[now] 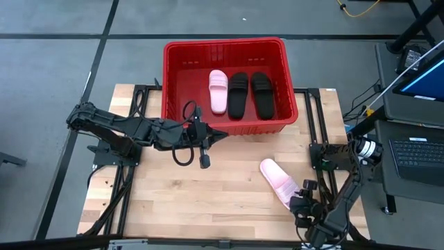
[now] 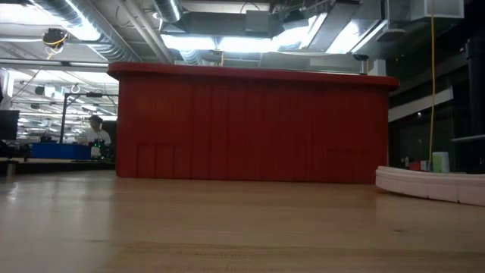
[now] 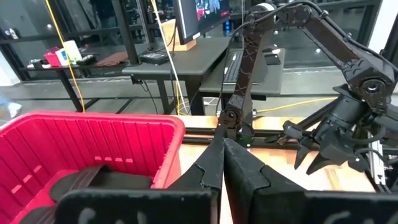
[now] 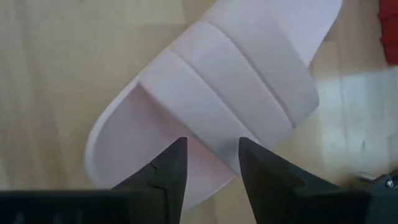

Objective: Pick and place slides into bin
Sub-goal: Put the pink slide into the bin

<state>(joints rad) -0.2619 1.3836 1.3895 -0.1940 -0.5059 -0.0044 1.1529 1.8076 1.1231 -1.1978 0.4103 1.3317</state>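
Now | right gripper (image 4: 210, 163) parted over pink slide (image 4: 217, 93) | left gripper (image 3: 222, 163) clenched beside bin (image 1: 291, 104)

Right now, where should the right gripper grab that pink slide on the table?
Probably the toe-end edge of the pink slide, coming from above. It lies flat, strap up, and the right gripper is open directly over the toe end; the flat foam sole gives opposing faces to pinch.

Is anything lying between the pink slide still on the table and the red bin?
Nothing: in the high view only bare wooden tabletop separates the pink slide from the bin. The right pincer, open, hovers at the slide's far end.
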